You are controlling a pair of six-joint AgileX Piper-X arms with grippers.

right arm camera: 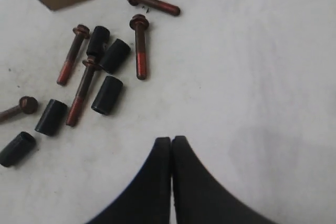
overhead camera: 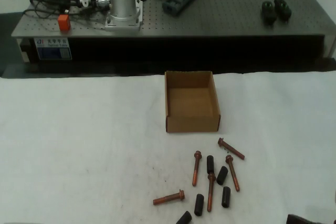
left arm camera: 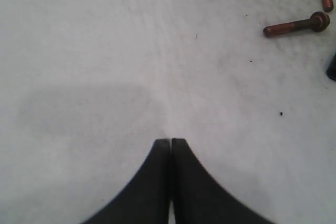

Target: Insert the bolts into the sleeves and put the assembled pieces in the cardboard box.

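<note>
The left gripper [left arm camera: 170, 142] points down at the white cloth [left arm camera: 105, 51], its fingers pressed together and holding nothing. The right gripper [right arm camera: 171, 141] is also pressed together and empty, over the cloth beside the scattered parts. In the high view the open brown box [overhead camera: 192, 124] sits at centre frame. Below it, right of centre, five copper-coloured bolts [overhead camera: 196, 168] and five short black sleeves [overhead camera: 222, 175] lie loose and mixed.

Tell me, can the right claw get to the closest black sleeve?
Probably yes. Nothing lies between the right claw and that sleeve on the white cloth. The claw is shut, so it must open first, and a bolt lies close beside.
</note>
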